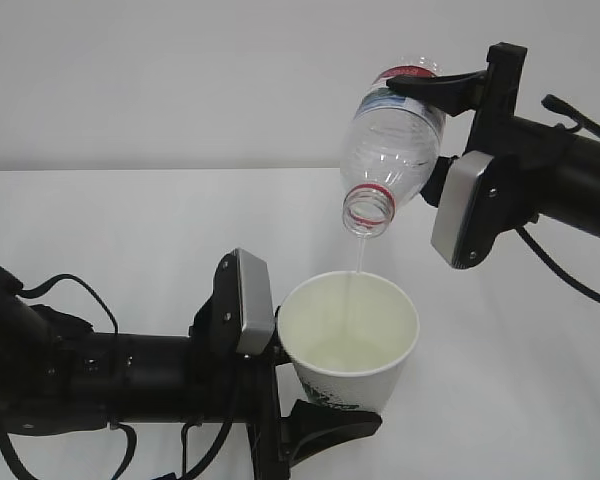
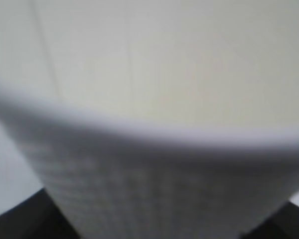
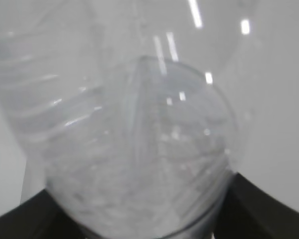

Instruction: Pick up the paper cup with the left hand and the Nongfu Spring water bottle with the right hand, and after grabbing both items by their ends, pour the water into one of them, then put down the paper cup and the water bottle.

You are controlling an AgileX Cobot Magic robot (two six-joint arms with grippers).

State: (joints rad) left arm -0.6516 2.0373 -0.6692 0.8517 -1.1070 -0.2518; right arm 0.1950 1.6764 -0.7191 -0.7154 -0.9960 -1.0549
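The white paper cup [image 1: 348,330] is held upright low in the exterior view, with my left gripper [image 1: 332,402] shut on its lower part. One black finger [image 1: 330,428] shows in front of the cup; the other is hidden behind it. Above it, my right gripper [image 1: 432,128] is shut on the base end of the Nongfu Spring water bottle [image 1: 392,150], which is tilted neck-down. A thin stream of water [image 1: 357,262] falls from its mouth into the cup. The cup [image 2: 154,74] fills the left wrist view, and the bottle [image 3: 139,149] fills the right wrist view.
A white table [image 1: 130,220] runs under both arms, with a plain pale wall [image 1: 180,70] behind. Black cables [image 1: 80,290] loop off the left arm at the lower left. Nothing else stands on the table in view.
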